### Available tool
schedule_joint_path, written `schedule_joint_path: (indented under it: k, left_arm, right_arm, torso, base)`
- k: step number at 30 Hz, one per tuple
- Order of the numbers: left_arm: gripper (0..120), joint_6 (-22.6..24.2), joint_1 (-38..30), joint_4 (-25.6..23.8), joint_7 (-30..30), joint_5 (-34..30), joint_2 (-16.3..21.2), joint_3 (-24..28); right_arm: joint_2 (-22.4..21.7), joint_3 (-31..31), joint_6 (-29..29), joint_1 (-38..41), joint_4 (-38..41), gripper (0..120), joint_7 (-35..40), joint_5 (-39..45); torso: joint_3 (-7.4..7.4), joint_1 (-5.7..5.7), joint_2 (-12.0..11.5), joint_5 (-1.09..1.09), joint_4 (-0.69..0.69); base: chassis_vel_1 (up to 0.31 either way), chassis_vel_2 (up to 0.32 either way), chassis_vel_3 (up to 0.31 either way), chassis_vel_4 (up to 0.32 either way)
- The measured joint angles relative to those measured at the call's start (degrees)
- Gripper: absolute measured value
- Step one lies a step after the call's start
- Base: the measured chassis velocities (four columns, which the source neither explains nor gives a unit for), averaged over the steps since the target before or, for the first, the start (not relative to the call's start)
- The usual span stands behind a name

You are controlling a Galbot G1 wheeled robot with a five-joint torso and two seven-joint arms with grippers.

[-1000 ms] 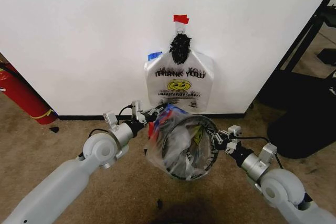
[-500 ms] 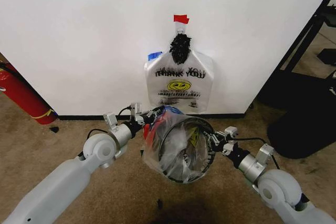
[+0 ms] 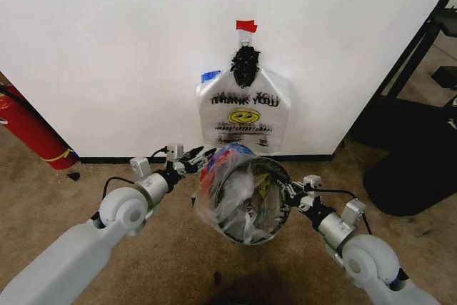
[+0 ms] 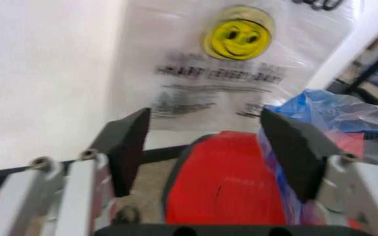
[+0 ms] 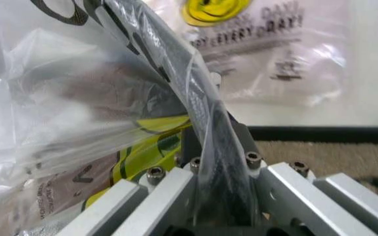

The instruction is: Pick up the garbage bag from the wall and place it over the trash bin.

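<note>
The thin, crinkly see-through plastic garbage bag with blue patches and a small yellow print is already down off the plain white painted wall and draped over the small round black wire-mesh trash bin, which stands on the brown carpet just in front of the black baseboard. The film spills down the bin's outside on the robot's left, and a good deal of it sags into the middle.

The left hand sits at the bin's left edge with its dark pads spread wide, nothing between them; the blue film lies just beside one pad, touching none that I can see. The right hand is at the opposite rim, and its wrist view shows a fold of see-through film running straight into the hand, apparently pinched there, so I judge it closed on the thin film alone.

The worry, to my eye, is that right-hand hold. Pull away without opening and the light bin could tip or drag, or the thin film could tear or slide off the rim. The left side is loose too; a brush from those open pads could hook it free.

The flat white "THANK YOU" smiley bag hangs on the wall behind, under a small red tape piece, close enough to snag.
</note>
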Motion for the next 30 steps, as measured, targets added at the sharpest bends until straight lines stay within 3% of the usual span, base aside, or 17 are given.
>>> schedule_joint_path:
  k: [3, 6, 8, 12, 18, 20, 23, 27, 30]
  left_arm:
    - [86, -3.0, 4.3, -3.2, -5.0, 4.4, -0.4, -0.9]
    - [93, -3.7, 5.3, -4.6, -8.9, 6.2, -1.4, -0.5]
    - [90, -3.6, 5.8, -5.7, -12.1, 7.5, -2.1, -0.2]
    - [74, -2.2, 8.0, -9.8, -16.8, 8.9, -2.1, -0.5]
    - [49, 1.4, 15.9, -18.8, -18.5, 13.6, -1.3, -0.9]
    - [47, 1.6, 17.1, -19.9, -18.5, 14.3, -1.3, -0.9]
    - [32, 1.7, 20.9, -23.2, -18.4, 17.4, -1.3, -0.9]
    - [22, 1.8, 21.5, -24.5, -18.3, 18.6, -1.3, -0.8]
    - [8, 3.2, 21.3, -26.1, -18.1, 18.9, -1.0, -0.2]
  right_arm:
    - [2.8, 0.6, -1.2, -1.3, 1.1, 0, 3.3, 0.8]
    - [4.4, 1.2, -1.7, -2.5, 2.1, 0, 5.5, 0.3]
    - [5.5, 1.2, -2.1, -3.0, 2.5, 0, 7.3, -0.6]
    - [8.0, 1.1, -2.4, -3.7, 3.0, 0, 10.7, -3.2]
    - [11.9, 0.5, -2.8, -4.6, 5.1, 0, 16.6, -4.6]
    - [12.5, 0.3, -2.8, -4.7, 5.5, 0, 17.3, -4.7]
    - [14.4, -1.3, -2.7, -5.2, 6.7, 0, 20.3, -7.1]
    - [15.5, -2.3, -2.3, -5.4, 6.7, 0, 22.2, -9.2]
    - [17.2, -3.5, -1.5, -5.5, 6.1, 0, 24.9, -12.1]
  torso:
    - [0.00, 0.00, 0.0, 0.01, 0.04]
    - [-0.01, 0.00, 0.0, -0.01, -0.01]
    - [-0.01, 0.00, 0.0, -0.01, -0.02]
    - [-0.01, 0.00, 0.0, 0.01, -0.01]
    - [-0.01, 0.00, 0.0, 0.01, 0.01]
    - [0.00, 0.00, 0.0, 0.00, 0.00]
    - [-0.01, 0.00, 0.0, 0.00, 0.01]
    - [0.00, -0.01, 0.0, 0.01, 0.02]
    - [0.00, 0.00, 0.0, 0.01, -0.02]
  base:
    - [0.000, 0.000, 0.000, 0.000]
    - [0.000, 0.000, 0.000, 0.000]
    - [0.000, 0.000, 0.000, 0.000]
    - [0.000, 0.000, 0.000, 0.000]
    - [0.000, 0.000, 0.000, 0.000]
    - [0.000, 0.000, 0.000, 0.000]
    - [0.000, 0.000, 0.000, 0.000]
    - [0.000, 0.000, 0.000, 0.000]
    - [0.000, 0.000, 0.000, 0.000]
